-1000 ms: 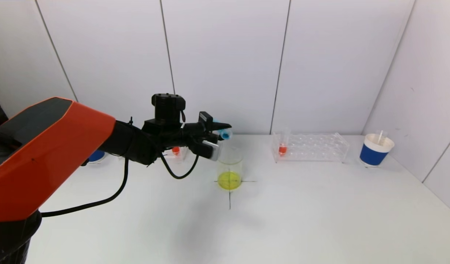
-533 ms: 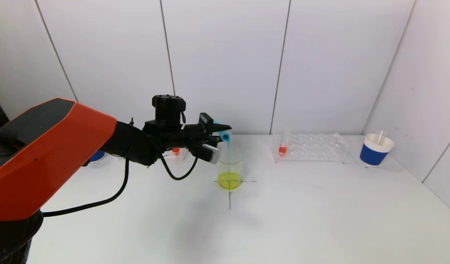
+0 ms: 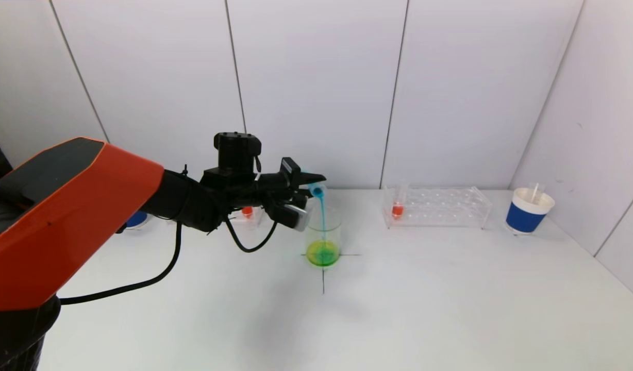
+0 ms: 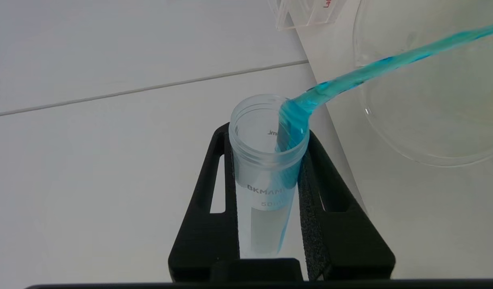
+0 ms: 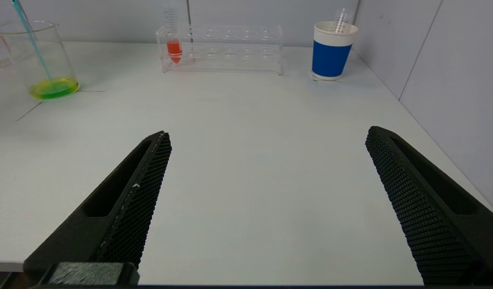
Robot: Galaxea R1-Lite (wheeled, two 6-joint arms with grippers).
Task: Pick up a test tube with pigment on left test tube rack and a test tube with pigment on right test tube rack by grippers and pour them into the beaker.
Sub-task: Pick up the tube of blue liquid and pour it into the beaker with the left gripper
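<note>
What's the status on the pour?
Left gripper shut on clear plastic test tube, tipped over glass beaker. Blue stream landing inside, yellow liquid turning green. Right gripper open, parked well above the table. Nothing blocking.

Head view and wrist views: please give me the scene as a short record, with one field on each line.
left end effector: shut on the test tube, held above the beaker
test tube: tipped, mouth over the beaker
blue stream: falling from the tube into the beaker
beaker: upright on a cross mark, liquid yellow-green at the bottom
right rack: one tube with red pigment at its left end
right end effector: open, well above the table, away from the rack
paper cup: blue and white, right of the right rack
</note>
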